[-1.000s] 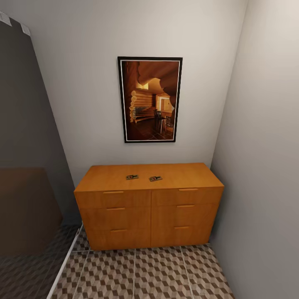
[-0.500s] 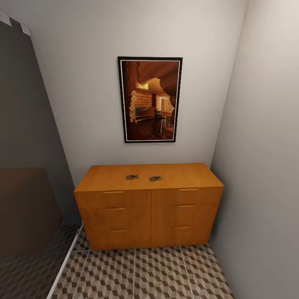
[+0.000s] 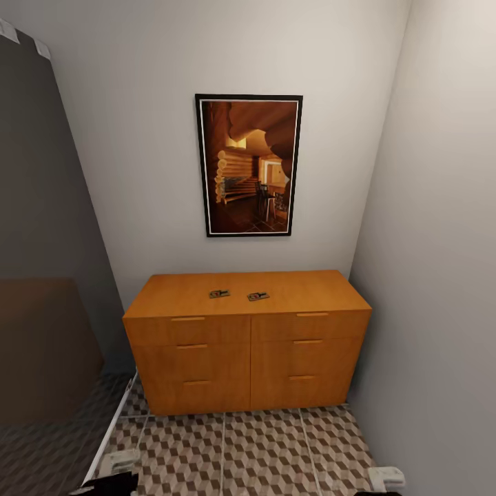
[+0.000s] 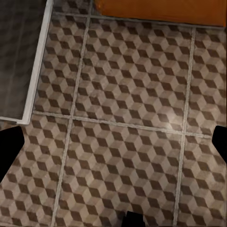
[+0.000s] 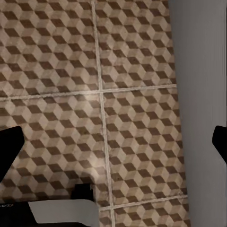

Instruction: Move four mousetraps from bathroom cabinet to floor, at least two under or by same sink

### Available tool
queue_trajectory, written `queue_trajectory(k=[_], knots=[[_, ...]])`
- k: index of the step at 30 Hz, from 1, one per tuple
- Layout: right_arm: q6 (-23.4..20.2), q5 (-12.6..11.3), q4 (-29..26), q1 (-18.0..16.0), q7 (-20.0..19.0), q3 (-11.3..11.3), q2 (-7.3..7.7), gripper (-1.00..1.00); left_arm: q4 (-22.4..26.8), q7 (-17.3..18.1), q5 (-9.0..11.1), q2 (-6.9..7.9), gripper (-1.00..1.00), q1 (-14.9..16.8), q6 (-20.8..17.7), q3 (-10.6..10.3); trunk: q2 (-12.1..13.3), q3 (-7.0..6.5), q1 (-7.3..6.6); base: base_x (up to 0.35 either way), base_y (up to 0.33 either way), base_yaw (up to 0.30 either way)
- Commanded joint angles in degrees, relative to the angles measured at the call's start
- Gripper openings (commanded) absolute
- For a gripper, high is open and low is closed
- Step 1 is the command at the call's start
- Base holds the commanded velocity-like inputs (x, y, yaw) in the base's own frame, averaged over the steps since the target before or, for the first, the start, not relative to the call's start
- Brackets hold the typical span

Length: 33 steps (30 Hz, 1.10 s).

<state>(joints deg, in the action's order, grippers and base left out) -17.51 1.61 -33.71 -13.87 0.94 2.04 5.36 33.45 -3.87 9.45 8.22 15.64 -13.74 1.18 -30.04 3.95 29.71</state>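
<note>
Orange-brown cabinet [image 3: 248, 344] drawers shut, two mousetraps [image 3: 238, 295] on top, both jaws wide.

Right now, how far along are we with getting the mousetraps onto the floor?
Barely started. Done: nothing visibly; no trap lies on the tiled floor in these views. In hand: nothing. The left claw and right claw both look spread wide over bare tiles. Left: two mousetraps sit on top of the cabinet; the other two aren't visible, and its drawers look shut.
</note>
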Motion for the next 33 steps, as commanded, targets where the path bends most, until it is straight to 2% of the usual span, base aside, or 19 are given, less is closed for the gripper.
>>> queue_trajectory(k=[1,2,3,10,15,16,17,18,19,28,33], knots=[[-1.90,0.15,-2.17,-0.01,0.09,0.08,-0.01,1.00,2.36,-0.22,0.66,0.18,1.00,0.00,-1.53,-0.05,-0.10,0.13,0.03,0.000,0.000,0.000],[-3.29,0.15,-4.01,-0.01,0.13,0.11,-0.01,1.00,4.41,-0.20,0.69,0.30,1.00,0.00,-2.57,-0.05,-0.10,0.13,0.03,0.000,0.000,0.000],[-3.29,0.15,-4.01,-0.01,0.13,0.11,-0.01,1.00,4.41,-0.20,0.69,0.30,1.00,0.00,-2.57,-0.05,-0.10,0.13,0.03,0.000,0.000,0.000],[-9.89,0.15,-13.71,0.03,0.95,0.22,0.00,1.00,18.40,-0.12,0.62,0.53,1.00,0.00,-10.21,-0.11,-0.10,0.13,0.03,0.000,0.000,0.000],[-12.75,0.19,-17.07,0.15,1.85,0.25,-0.02,1.00,28.67,-0.16,0.53,0.33,1.00,0.00,-17.29,-0.18,-0.10,0.13,0.03,0.000,0.000,0.000],[-12.75,0.19,-17.07,0.15,1.85,0.25,-0.02,1.00,28.67,-0.16,0.53,0.33,1.00,0.00,-17.29,-0.18,-0.10,0.13,0.03,0.000,0.000,0.000],[-13.83,0.24,-17.76,0.06,2.19,0.25,-0.04,1.00,32.69,-0.16,0.51,0.26,1.00,0.00,-19.64,-0.19,-0.10,0.13,0.03,0.000,0.000,0.000],[-14.34,0.26,-18.01,-0.01,2.34,0.25,-0.05,1.00,34.59,-0.16,0.48,0.23,1.00,0.00,-20.61,-0.19,-0.10,0.13,0.03,0.000,0.000,0.000],[-14.34,0.26,-18.01,-0.01,2.34,0.25,-0.05,1.00,34.59,-0.16,0.48,0.23,1.00,0.00,-20.61,-0.19,-0.10,0.13,0.03,0.000,0.000,0.000],[-17.04,0.45,-20.26,-2.29,3.22,0.09,-0.40,1.00,48.48,-0.17,0.40,0.16,1.00,0.08,-25.26,-0.21,-0.10,0.13,0.03,0.000,0.000,0.000],[-18.46,0.48,-21.96,-2.97,3.40,0.02,-0.48,1.00,51.47,-0.17,0.40,0.15,1.00,0.46,-27.32,-0.21,-0.10,0.13,0.03,0.000,0.000,0.000]])
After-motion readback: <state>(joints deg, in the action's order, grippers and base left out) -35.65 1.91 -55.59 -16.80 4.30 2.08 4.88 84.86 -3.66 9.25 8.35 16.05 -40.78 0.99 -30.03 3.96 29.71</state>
